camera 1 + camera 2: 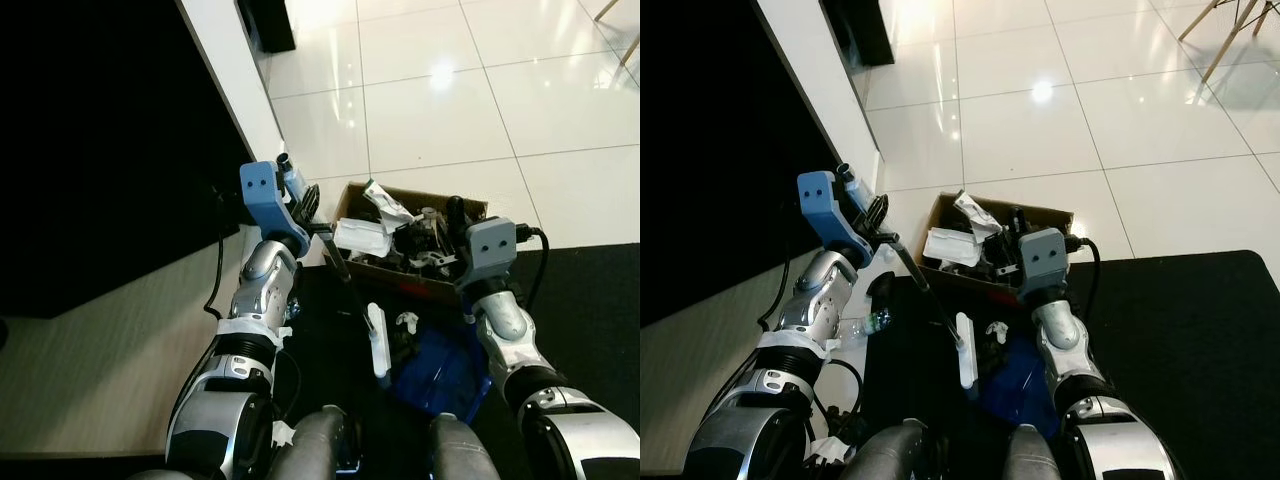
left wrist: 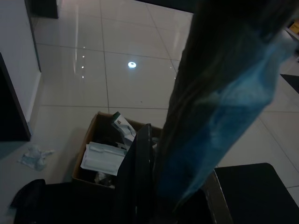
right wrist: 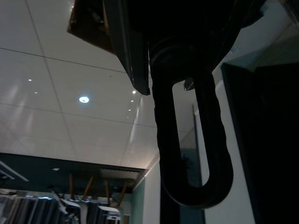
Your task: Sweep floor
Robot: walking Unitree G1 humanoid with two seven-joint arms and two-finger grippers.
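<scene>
Broom handle (image 1: pixel 345 272) slants down from the clenched left gripper (image 1: pixel 312 215), beside a trash-filled cardboard box (image 1: pixel 352 196) with the right gripper (image 1: pixel 455 215), grip unclear, over it.

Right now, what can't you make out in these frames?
- Left gripper: open or shut unclear; the dark handle and its own blue housing cover it in the head views.
- Right gripper: hidden against dark clutter in the cardboard box.
- Blue dustpan: partly behind the right arm.
</scene>
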